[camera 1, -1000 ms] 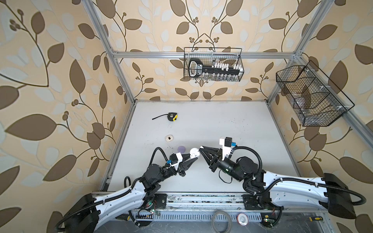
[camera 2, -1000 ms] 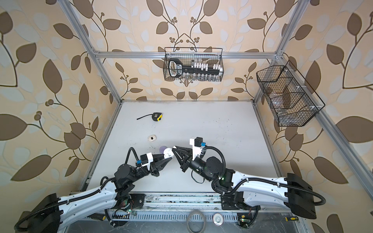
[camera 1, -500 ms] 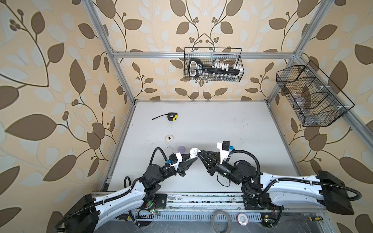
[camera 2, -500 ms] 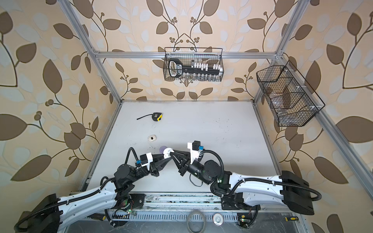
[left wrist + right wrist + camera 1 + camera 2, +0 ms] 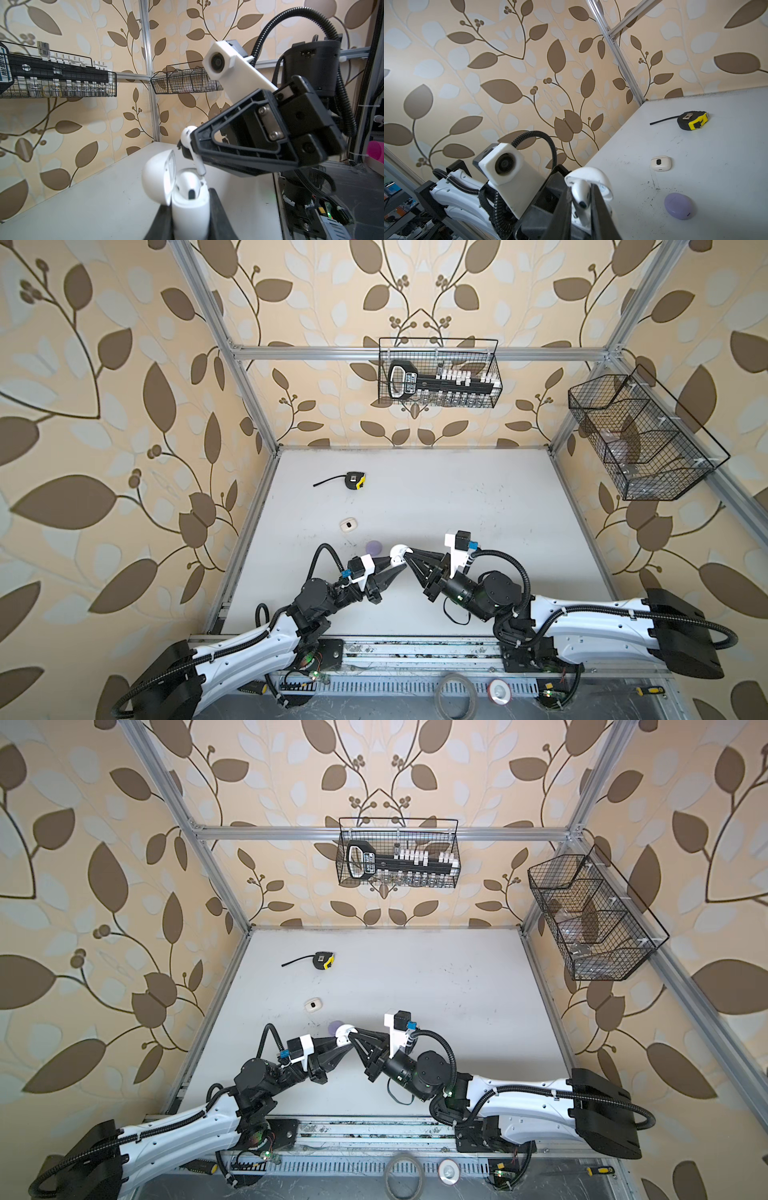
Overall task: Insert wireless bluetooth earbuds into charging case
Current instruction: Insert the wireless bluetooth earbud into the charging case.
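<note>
My left gripper (image 5: 190,209) is shut on a white charging case (image 5: 190,207) and holds it upright above the table with its lid (image 5: 158,176) swung open. My right gripper (image 5: 581,199) is shut on a white earbud (image 5: 581,193). The earbud's (image 5: 188,135) stem points down and its tip sits at the case's open mouth. A second white earbud sits inside the case beside a dark slot. In both top views the two grippers meet tip to tip at the case (image 5: 400,552) (image 5: 344,1032), near the front middle of the table.
A shut lilac case (image 5: 373,547) (image 5: 678,205) lies just behind the grippers, with a cream case (image 5: 348,524) (image 5: 661,163) farther back. A yellow-black tape measure (image 5: 355,481) lies at the back left. Wire baskets hang on the back wall (image 5: 438,373) and right wall (image 5: 640,435).
My right gripper has moved left with the earbud, up to the open case. The left arm has held still.
</note>
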{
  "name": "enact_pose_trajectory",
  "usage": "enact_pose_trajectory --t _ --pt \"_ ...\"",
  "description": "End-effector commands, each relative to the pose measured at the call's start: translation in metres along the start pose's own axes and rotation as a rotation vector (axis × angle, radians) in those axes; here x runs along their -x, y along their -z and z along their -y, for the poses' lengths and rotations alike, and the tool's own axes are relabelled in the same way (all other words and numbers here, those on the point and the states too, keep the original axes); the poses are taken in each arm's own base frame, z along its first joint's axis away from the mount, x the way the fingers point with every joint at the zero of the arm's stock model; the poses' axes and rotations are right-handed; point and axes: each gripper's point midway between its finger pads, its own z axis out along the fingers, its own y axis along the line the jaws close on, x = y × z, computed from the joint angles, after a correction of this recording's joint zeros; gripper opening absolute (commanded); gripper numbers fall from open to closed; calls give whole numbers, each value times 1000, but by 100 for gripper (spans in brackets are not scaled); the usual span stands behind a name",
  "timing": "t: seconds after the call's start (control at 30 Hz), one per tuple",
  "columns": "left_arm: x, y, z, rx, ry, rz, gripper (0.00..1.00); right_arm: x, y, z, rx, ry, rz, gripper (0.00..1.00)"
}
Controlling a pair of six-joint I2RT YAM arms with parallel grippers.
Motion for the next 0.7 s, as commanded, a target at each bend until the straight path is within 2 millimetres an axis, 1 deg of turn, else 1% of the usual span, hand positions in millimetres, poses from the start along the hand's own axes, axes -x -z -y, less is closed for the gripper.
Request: enact_pose_trajectory --t 0.0,0.1,0.43,0.67 --pt "28 -1 3 -22 -16 94 0 6 0 0 -4 -12 37 16" --pt "28 -1 3 -22 -17 95 0 7 -1 -1 -3 -11 40 16" --pt "28 -1 3 -18 -17 94 0 -1 -7 -4 16 -32 23 15" --pt "29 1 3 -15 -18 98 0 -5 -3 1 7 -42 19 14"
